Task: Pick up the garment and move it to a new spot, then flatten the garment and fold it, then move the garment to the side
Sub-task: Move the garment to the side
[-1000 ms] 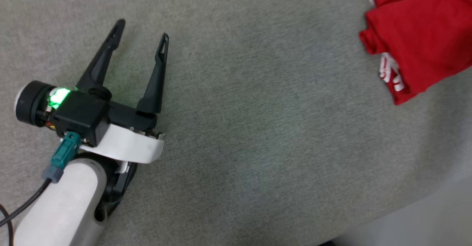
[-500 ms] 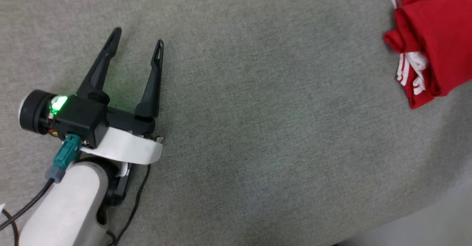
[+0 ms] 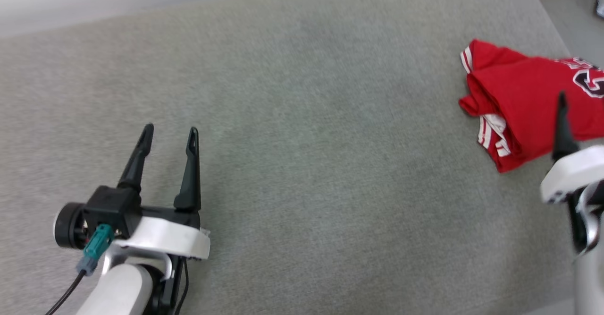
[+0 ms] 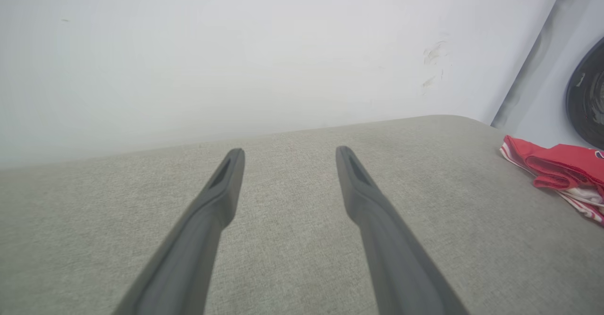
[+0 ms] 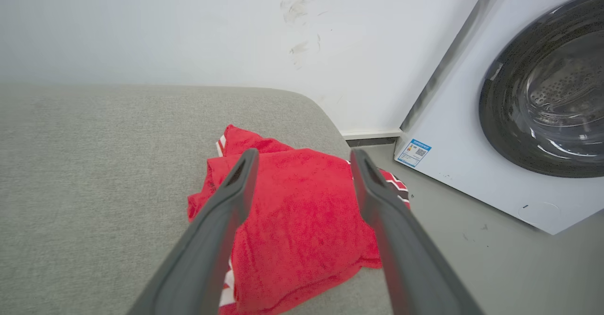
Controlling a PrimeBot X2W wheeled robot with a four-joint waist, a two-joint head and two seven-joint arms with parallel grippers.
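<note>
If swept low with right gripper (image 5: 304, 153) spread wide, empty, could drag folded garment (image 5: 302, 230) off cushion (image 5: 94, 164) edge, frame right.

The garment (image 3: 519, 97) bears black figures outlined in white at its right edge, cut off by the frame, so the number cannot be read. The washing machine (image 5: 472, 183) carries a small blue-and-white label (image 5: 414, 152) with a QR code; its print is too small to read.
</note>
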